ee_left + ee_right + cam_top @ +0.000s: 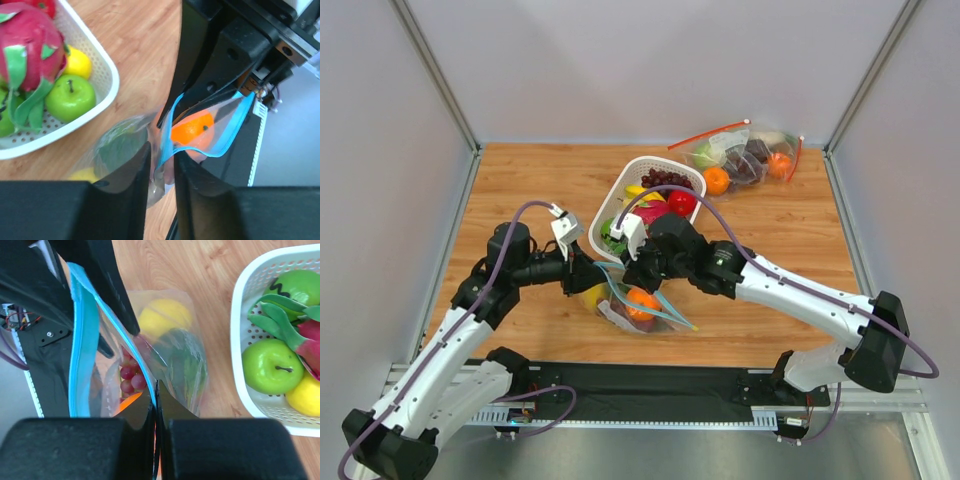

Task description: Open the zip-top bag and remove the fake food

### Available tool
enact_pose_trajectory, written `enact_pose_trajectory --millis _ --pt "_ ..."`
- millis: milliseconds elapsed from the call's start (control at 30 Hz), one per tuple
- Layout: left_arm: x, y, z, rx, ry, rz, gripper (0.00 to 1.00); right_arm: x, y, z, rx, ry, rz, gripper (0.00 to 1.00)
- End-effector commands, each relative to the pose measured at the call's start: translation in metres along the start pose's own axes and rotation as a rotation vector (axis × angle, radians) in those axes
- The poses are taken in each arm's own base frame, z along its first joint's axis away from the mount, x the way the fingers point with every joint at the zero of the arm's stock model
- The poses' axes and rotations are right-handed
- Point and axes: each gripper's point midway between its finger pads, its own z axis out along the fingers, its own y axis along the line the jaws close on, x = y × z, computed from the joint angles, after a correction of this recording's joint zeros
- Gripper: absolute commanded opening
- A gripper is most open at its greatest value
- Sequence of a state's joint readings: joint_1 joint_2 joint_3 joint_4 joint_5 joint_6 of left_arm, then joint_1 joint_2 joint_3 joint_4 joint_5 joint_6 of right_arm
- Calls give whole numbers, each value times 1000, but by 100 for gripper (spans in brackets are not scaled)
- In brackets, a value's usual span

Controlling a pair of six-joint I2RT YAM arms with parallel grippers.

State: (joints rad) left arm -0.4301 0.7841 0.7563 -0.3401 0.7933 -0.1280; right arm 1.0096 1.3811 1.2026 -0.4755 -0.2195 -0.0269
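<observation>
Right end effector [154, 392] is being pressed together on the film of the zip-top bag [182, 362], on the bench [520, 180] by the basket [240, 365], while the left end effector [162, 150], slightly parted, is letting go of its teal strip [239, 125], judged the stiffest hold on light, slippery plastic.

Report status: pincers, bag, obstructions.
Right pincer shut on edge of zip-top bag. Left pincer slightly parted around teal strip. Bag mouth open, orange inside. White basket close beside.
</observation>
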Motion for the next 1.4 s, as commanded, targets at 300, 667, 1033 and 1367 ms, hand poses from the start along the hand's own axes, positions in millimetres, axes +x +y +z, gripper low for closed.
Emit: enact_pose_trajectory --millis 300,667,1033,1367 --pt "-45 39 -85 -620 -291 -217 43 -25 -22 -12 155 -42 62 0" --pt "-15 2 -58 -354 -373 -615 47 -23 -26 8 164 -15 117 0" --pt "-4 4 -35 -357 -305 -627 57 -21 -27 7 179 -18 140 0" --pt "11 6 -12 -421 -189 -577 61 -20 -29 5 193 -19 143 0"
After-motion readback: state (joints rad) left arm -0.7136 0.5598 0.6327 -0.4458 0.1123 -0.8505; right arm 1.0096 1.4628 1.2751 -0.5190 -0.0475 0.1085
